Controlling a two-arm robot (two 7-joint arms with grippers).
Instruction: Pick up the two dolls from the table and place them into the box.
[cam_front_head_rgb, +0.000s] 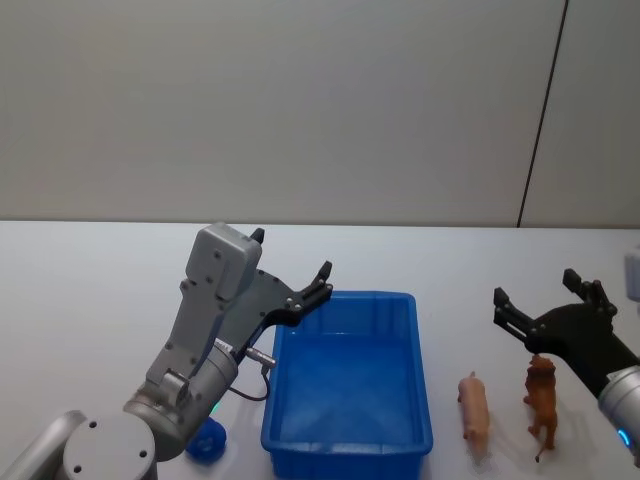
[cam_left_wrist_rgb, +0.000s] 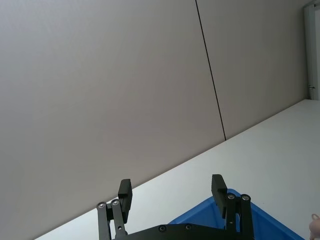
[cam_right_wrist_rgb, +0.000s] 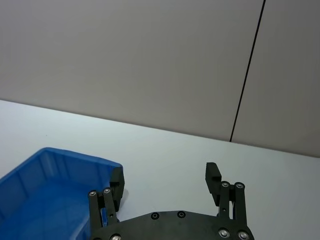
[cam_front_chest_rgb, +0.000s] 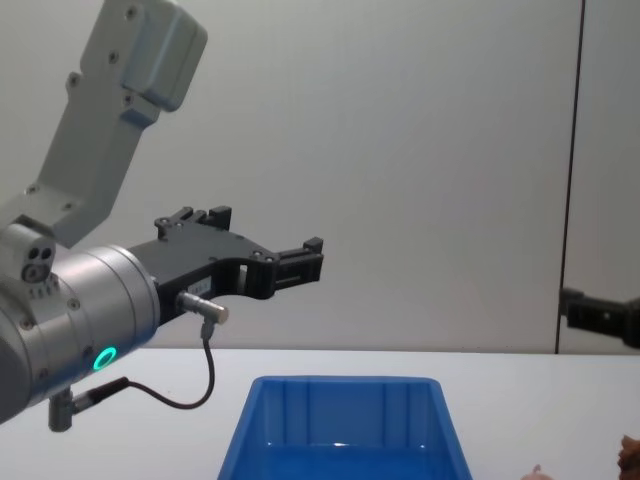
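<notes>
The blue box (cam_front_head_rgb: 410, 330) sits mid-table and holds nothing; it is also in the chest view (cam_front_chest_rgb: 345, 385). To its right, the pale pink doll (cam_front_head_rgb: 474, 405) lies on the white table (cam_front_head_rgb: 100, 280). The brown doll (cam_front_head_rgb: 541, 393) stands just right of the pink one. My right gripper (cam_front_head_rgb: 537, 288) hovers open above and slightly behind the brown doll, holding nothing. My left gripper (cam_front_head_rgb: 292, 255) is raised open over the box's back left corner, also with nothing in it. Each wrist view shows its own spread fingers, left (cam_left_wrist_rgb: 171, 185) and right (cam_right_wrist_rgb: 165, 173), with the box rim (cam_right_wrist_rgb: 45, 152) below.
A small blue round object (cam_front_head_rgb: 207, 441) lies on the table left of the box, under my left arm. A plain grey wall (cam_front_head_rgb: 300, 100) stands behind the table. A cable (cam_front_chest_rgb: 205, 380) loops beneath the left wrist.
</notes>
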